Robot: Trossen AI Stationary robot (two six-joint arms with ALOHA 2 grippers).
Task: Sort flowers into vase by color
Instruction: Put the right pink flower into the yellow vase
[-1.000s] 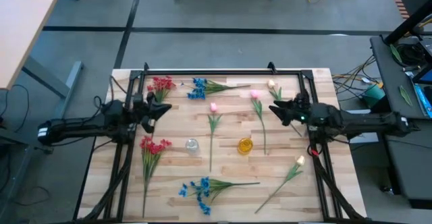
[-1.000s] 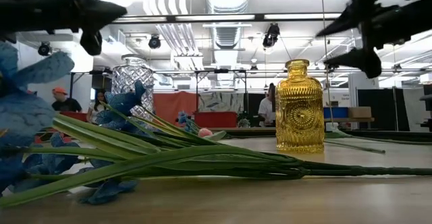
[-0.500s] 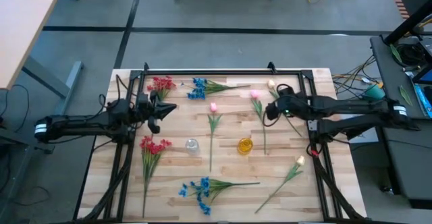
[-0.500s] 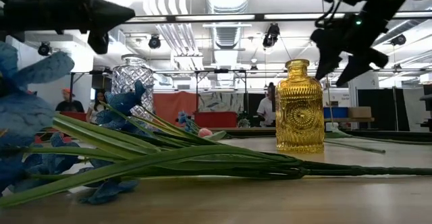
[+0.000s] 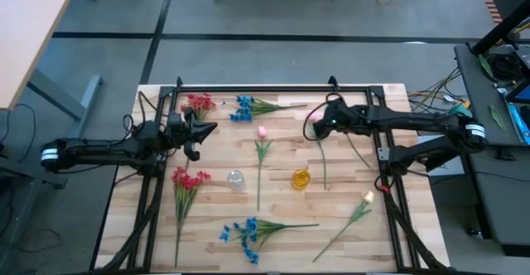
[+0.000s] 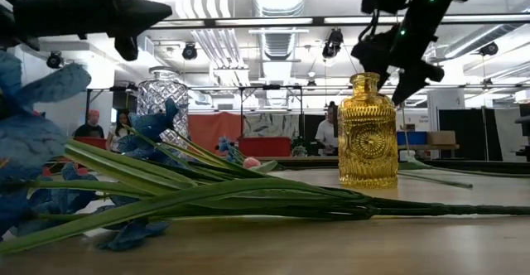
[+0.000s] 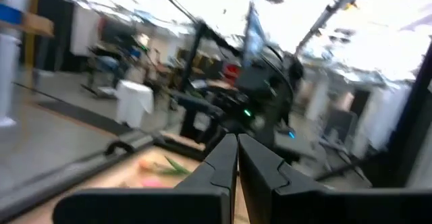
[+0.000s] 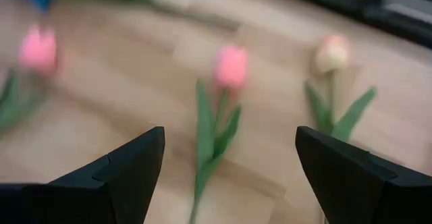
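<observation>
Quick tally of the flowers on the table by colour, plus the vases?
Red sprays: 2
Blue sprays: 2
Pink tulips: 2
Cream tulips: 2
Vases, one clear, one yellow: 2
Total: 8 flowers, 2 vases, 10 things.
</observation>
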